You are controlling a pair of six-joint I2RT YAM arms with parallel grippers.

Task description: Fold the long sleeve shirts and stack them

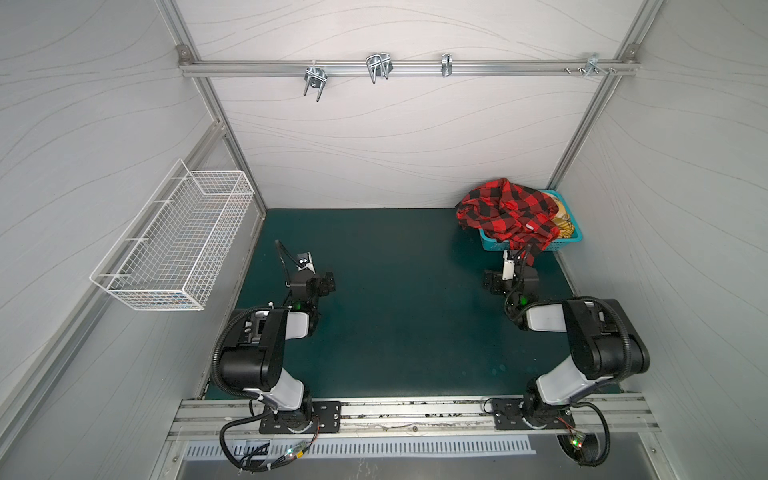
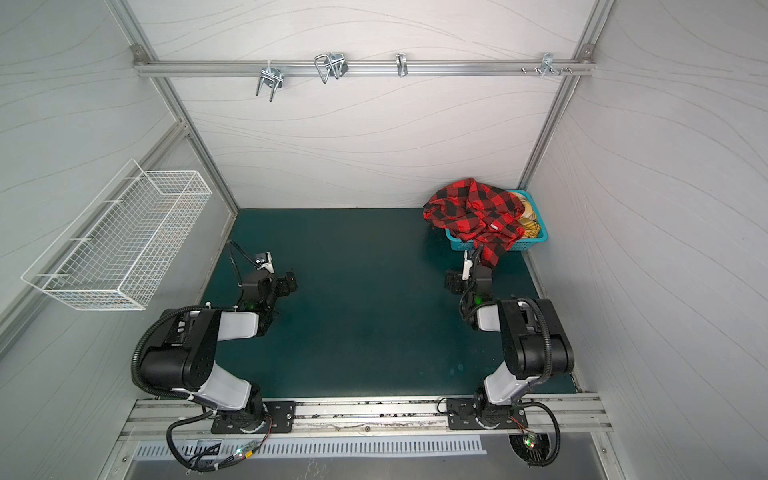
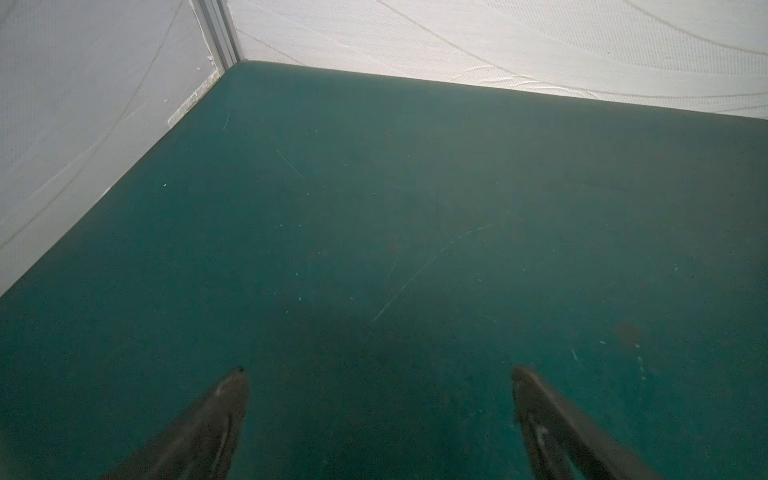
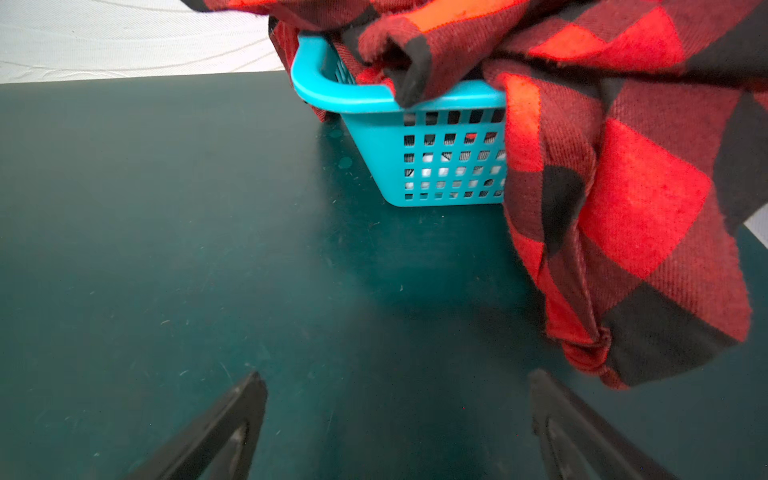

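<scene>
Spilling from the turquoise basket (image 1: pixel 570 242) at the far right of the tabletop (image 1: pixel 395 299), the red-and-black shirt (image 1: pixel 505 212) partly covers a yellow shirt (image 1: pixel 566 221). My right claw (image 4: pixel 397 374) sits near it, jaws apart; my left claw (image 3: pixel 378 369) gapes well away.

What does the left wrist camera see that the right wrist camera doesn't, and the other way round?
Only the left wrist view: a metal corner post where two white walls meet. Only the right wrist view: a turquoise basket with a red-and-black checked shirt spilling over its rim and hanging down its front. Both: the dark green mat, and an open, empty pincer, the left pincer in one, the right pincer in the other.
</scene>
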